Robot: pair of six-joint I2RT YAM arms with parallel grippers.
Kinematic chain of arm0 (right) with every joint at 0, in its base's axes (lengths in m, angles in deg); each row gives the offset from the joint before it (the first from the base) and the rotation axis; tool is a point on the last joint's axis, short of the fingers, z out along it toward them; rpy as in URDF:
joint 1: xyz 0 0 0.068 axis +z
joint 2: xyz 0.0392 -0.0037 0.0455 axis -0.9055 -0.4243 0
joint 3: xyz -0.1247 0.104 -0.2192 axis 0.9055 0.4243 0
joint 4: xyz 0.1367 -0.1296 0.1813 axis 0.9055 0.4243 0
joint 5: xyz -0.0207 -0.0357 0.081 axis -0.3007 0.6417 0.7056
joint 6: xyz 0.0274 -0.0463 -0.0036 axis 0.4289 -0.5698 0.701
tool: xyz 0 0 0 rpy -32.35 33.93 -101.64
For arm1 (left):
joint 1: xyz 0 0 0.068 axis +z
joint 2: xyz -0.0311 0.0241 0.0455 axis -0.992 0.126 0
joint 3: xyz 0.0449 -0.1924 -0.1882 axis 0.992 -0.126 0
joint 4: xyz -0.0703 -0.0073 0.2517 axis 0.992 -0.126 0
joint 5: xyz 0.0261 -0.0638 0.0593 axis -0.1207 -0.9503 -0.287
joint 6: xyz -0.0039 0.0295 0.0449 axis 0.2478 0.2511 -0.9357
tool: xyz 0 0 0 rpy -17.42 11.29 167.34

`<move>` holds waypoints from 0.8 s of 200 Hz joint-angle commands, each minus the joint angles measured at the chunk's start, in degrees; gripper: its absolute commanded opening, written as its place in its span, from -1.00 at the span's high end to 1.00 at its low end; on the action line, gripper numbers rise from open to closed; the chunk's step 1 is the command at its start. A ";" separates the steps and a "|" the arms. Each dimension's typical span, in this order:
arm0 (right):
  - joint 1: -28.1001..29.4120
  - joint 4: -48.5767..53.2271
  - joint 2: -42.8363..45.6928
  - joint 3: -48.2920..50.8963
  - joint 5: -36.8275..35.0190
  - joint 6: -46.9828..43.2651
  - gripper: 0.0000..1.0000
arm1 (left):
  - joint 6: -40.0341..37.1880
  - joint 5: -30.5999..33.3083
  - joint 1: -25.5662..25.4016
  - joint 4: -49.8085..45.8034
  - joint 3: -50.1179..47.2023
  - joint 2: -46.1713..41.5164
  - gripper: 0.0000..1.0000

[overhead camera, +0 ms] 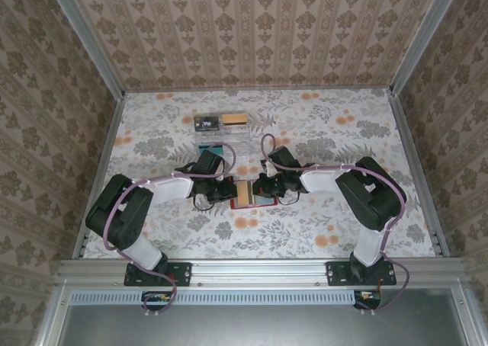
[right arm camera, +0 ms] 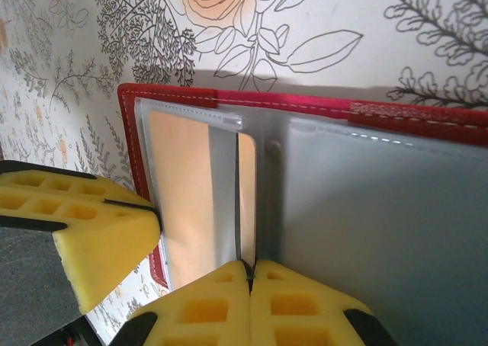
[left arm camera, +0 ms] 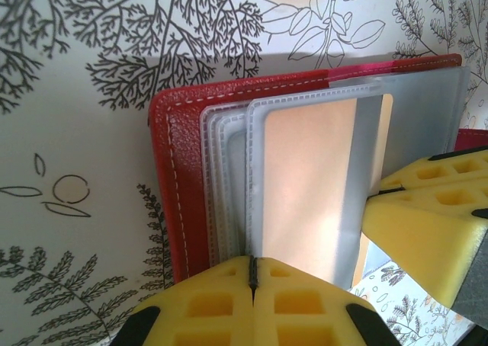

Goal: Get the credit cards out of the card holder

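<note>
- The card holder (left arm camera: 179, 178) is laid open on the floral surface (left arm camera: 76, 94) between the two grippers, so that its clear sleeves can be reached from both sides.
- The left gripper (left arm camera: 252, 273) is closed on the edge of the front plastic sleeve (left arm camera: 258, 171). It is judged that the card holder is pinned in this way, so that it is not dragged when a card is pulled.
- The right gripper (right arm camera: 248, 277) is closed on a thin edge near the middle of the card holder. Whether a card or only a sleeve is pinched cannot be told.
- A tan card (left arm camera: 313, 178) is seen inside the front sleeve, not yet drawn out.
- The card holder is covered in red leather-like material with pale stitching. Its inner face (right arm camera: 381, 209) is pale grey, and several frosted sleeves are stacked inside it.
- Beyond the card holder, well apart from it, a few cards (overhead camera: 221, 121) are laid in a clear plastic tray, so part of the task is judged done.
</note>
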 commanded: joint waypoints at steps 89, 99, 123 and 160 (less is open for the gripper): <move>-4.31 2.46 7.57 6.51 -1.33 -1.30 1.00 | -0.76 3.20 0.93 -5.91 -1.12 1.87 1.00; -4.76 4.10 9.14 6.58 -2.03 -2.43 1.00 | -0.84 2.99 0.93 -5.82 -0.89 1.61 1.00; -5.48 10.49 13.48 5.49 -4.47 -6.34 1.00 | -0.88 2.34 0.93 -5.70 -0.06 0.28 1.00; -5.67 19.93 19.10 0.88 -7.84 -12.56 1.00 | -1.29 1.72 1.00 -5.92 2.38 -3.64 0.89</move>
